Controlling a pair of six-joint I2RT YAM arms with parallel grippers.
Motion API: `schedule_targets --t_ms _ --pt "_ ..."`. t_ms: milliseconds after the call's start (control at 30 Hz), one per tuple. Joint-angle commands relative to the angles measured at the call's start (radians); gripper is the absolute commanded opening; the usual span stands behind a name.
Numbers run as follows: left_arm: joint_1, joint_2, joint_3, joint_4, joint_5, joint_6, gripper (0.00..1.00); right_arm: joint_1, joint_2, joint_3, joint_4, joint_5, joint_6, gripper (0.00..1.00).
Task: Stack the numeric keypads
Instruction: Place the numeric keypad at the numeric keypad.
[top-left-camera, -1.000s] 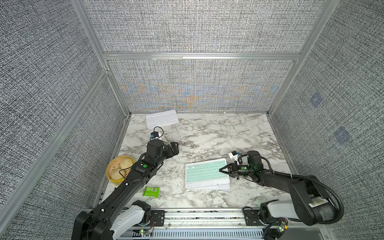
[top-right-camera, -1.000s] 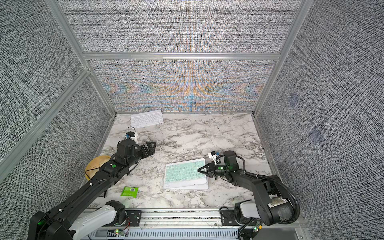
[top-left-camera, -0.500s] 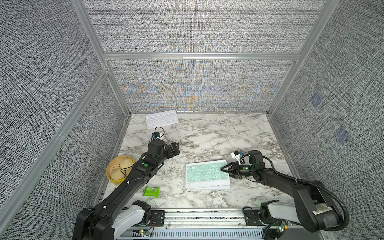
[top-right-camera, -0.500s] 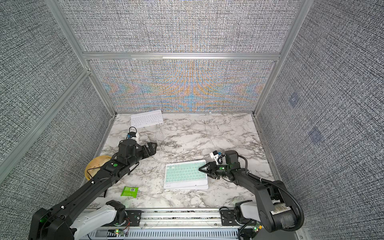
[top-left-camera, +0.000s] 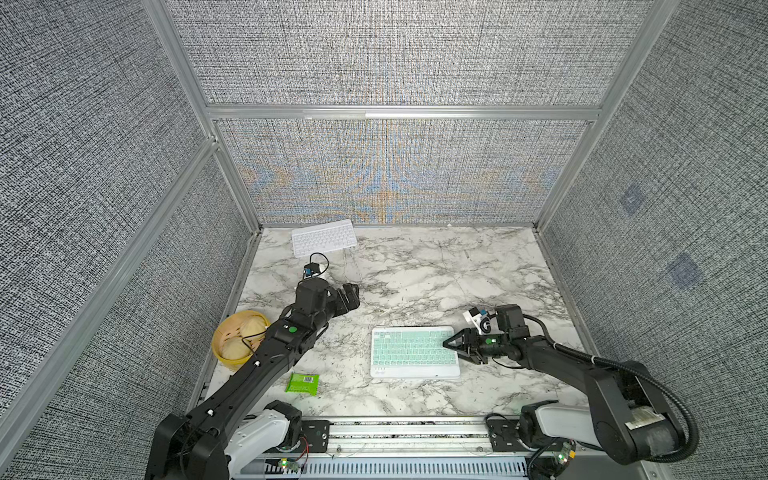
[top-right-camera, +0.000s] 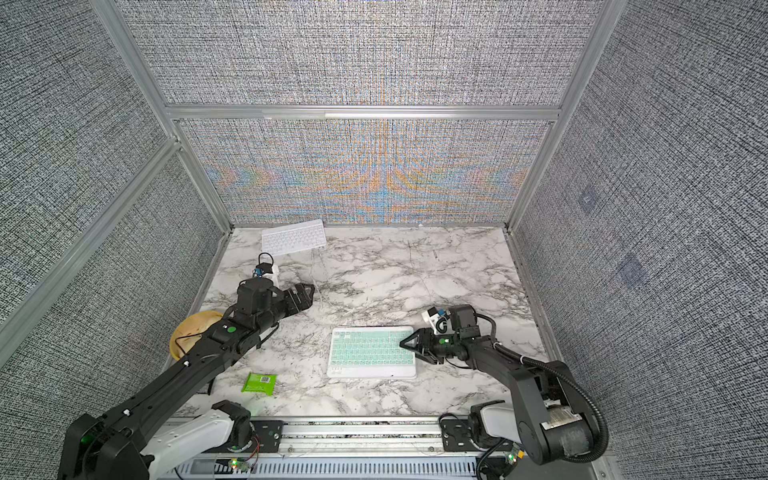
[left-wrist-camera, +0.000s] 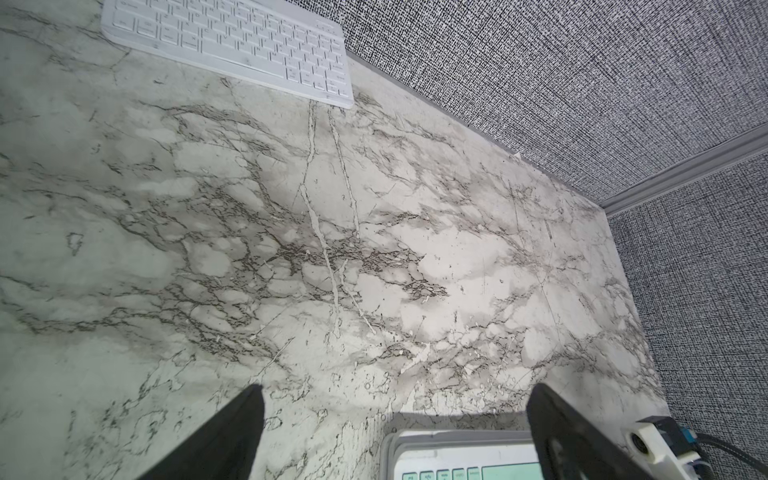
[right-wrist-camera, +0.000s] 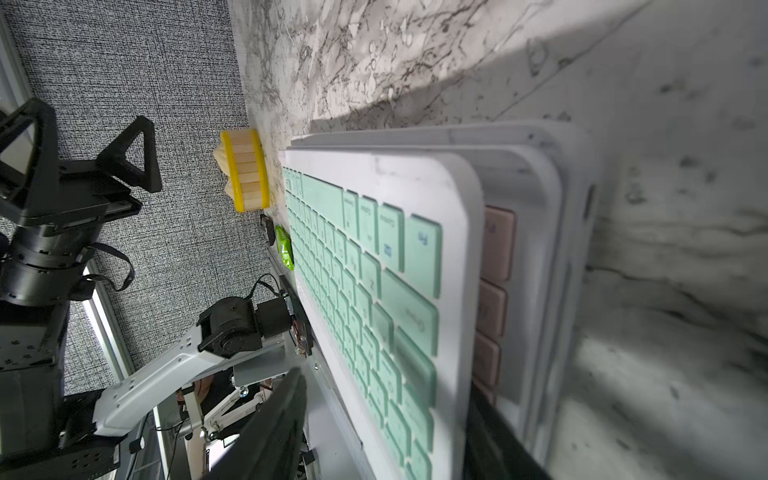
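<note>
Nearest me, a green packet (top-left-camera: 302, 382) is lying loose on the worktop (top-left-camera: 436, 270). Just behind it the stack (top-right-camera: 371, 375) is sitting with the mint keypad (top-left-camera: 413, 351) on top and a pink keypad (right-wrist-camera: 496, 245) peeking out underneath, edges not flush. The right claw (top-left-camera: 451, 346) is straddling the stack's right edge, jaws parted, gripping nothing I'm seeing. Backing out crooked could be dragging the top keypad askew. The left claw (top-left-camera: 349, 297) is hanging mid-worktop, spread wide and empty. The white keypad (top-left-camera: 324, 237) is lying flat by the back wall. It's thin, so I'm risking shoving it into the wall instead of lifting it.
</note>
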Motion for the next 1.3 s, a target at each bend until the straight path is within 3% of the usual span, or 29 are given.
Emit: schedule_targets --t_ms 0,667,1000,1267 --pt "0.002 0.004 0.006 0.02 0.007 0.004 0.99 0.0 -0.003 0.008 -0.047 0.023 -0.034 0.56" --pt "0.032 0.08 0.069 -0.02 -0.017 0.075 0.99 -0.028 -0.11 0.111 -0.328 0.189 -0.158 0.66" --pt "0.163 0.409 0.32 -0.097 -0.075 0.153 0.99 -0.025 -0.182 0.176 -0.349 0.413 -0.138 0.82" --pt "0.344 0.757 0.613 -0.103 -0.031 0.139 0.99 -0.023 -0.18 0.203 -0.288 0.456 -0.1 0.87"
